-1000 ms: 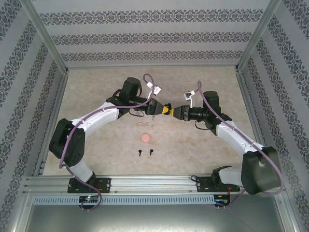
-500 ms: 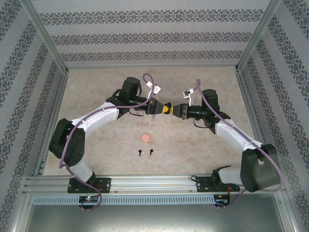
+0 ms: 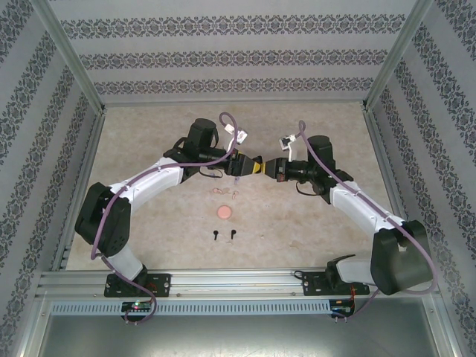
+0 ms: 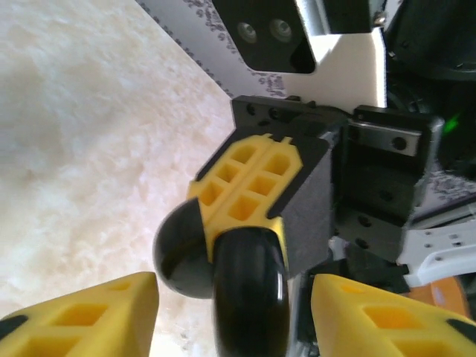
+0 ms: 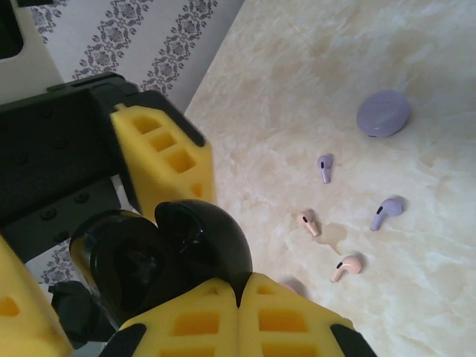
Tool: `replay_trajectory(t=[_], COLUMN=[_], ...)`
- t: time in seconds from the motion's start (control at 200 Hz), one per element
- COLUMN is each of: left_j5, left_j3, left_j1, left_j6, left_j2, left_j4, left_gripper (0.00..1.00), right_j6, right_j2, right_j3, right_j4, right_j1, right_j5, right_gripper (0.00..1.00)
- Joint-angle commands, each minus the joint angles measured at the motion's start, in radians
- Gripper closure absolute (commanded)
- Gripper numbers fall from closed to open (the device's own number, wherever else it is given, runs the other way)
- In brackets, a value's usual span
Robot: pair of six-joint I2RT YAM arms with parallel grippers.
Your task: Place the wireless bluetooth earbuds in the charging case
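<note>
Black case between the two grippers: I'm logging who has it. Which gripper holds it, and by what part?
The right gripper, shut on the black case, pinches it at one edge. The left gripper stands open on either side of it.

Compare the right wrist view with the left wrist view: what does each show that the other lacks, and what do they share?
Right wrist, not left wrist: the lilac case, two lilac earbuds and two pink earbuds lying loose. Left wrist, not right wrist: the right arm's black gripper body and white bracket. Shared: the black charging case pinched by the shut right fingers, the left fingers spread either side of it, the table and the patterned wall.
</note>
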Motion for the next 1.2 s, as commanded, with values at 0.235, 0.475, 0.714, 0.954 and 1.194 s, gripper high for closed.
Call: replay_trajectory(t=[0.235, 0.475, 0.714, 0.954, 1.194], left_j5=[-0.067, -0.018, 0.019, 0.075, 0.116], left_j3=[0.247, 0.376, 0.495, 0.526, 0.55], left_j1=[0.061, 0.108, 0.114, 0.114, 0.109], left_j6=[0.347, 0.467, 0.554, 0.593, 0.606], left_j2=[-0.063, 0.002, 0.105, 0.168, 0.204], left_j4=[-0.534, -0.759, -0.918, -0.97, -0.989], left_gripper=[0.19, 0.14, 0.15, 0.29, 0.37], right_j6=[-0.345, -0.54, -0.62, -0.629, -0.631], right_j2=[0.085, 0.17, 0.208, 0.215, 0.231], right_j3=[0.208, 0.327, 0.401, 0.448, 0.494], right_j4=[-0.34, -0.436, -0.517, -0.537, -0.551], right_j1=[-0.001, 0.014, 0.056, 0.094, 0.119], right_j5=[0.12, 0.111, 0.11, 0.106, 0.105], right_gripper=[1.0, 1.0, 1.0, 1.0, 1.0])
